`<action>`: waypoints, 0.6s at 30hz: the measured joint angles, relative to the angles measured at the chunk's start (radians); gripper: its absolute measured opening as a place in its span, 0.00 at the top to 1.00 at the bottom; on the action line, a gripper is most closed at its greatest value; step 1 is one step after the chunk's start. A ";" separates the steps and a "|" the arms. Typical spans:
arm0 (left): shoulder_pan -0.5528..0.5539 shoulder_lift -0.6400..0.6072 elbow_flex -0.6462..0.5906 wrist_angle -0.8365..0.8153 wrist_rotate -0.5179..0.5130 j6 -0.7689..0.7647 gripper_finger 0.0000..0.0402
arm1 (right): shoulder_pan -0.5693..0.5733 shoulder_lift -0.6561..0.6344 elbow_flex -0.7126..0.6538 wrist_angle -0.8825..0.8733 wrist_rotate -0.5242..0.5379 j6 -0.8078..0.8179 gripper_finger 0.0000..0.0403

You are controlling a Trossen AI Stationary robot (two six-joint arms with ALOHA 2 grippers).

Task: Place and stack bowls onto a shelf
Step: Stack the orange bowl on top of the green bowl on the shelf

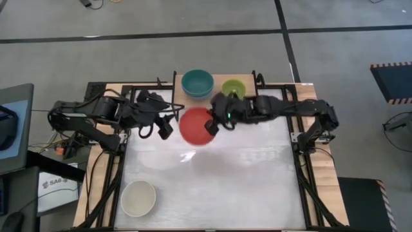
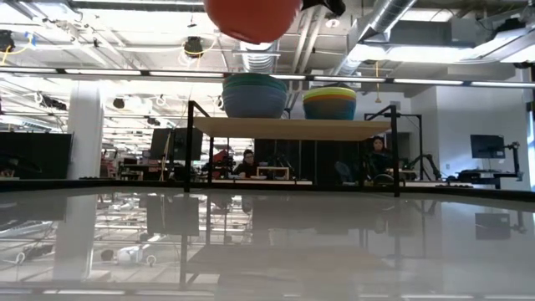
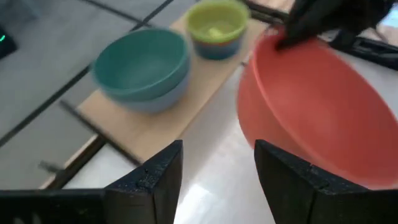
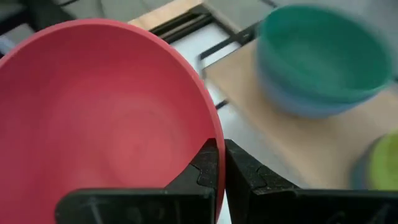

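No brand or label on the bowls or shelf can be read. The white tabletop is glossy and mirrors the room; in the low view, the room beyond it holds desks and seated people.

The shelf stands at the table's far edge. On it, the dark teal bowl sits nested in a blue bowl, and beside that the lime green bowl tops a stack of small bowls.

The red bowl hangs in the air just in front of the shelf, tilted, with bare tabletop below it. The right gripper pinches its rim, fingers closed to the rim's thickness. The left gripper hovers just beside the red bowl, its fingers apart and holding nothing.

A white bowl rests well apart from the shelf, at the table's near left corner.
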 joint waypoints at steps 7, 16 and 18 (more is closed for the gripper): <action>-0.038 0.001 -0.063 -0.073 -0.013 -0.164 0.54 | -0.200 0.000 0.079 0.072 0.003 -0.123 0.92; -0.064 0.002 -0.194 -0.120 0.032 -0.213 0.54 | -0.480 0.028 0.087 0.150 -0.131 -0.155 0.92; -0.036 0.002 -0.199 -0.134 0.041 -0.164 0.54 | -0.518 0.051 0.087 0.165 -0.192 -0.139 0.92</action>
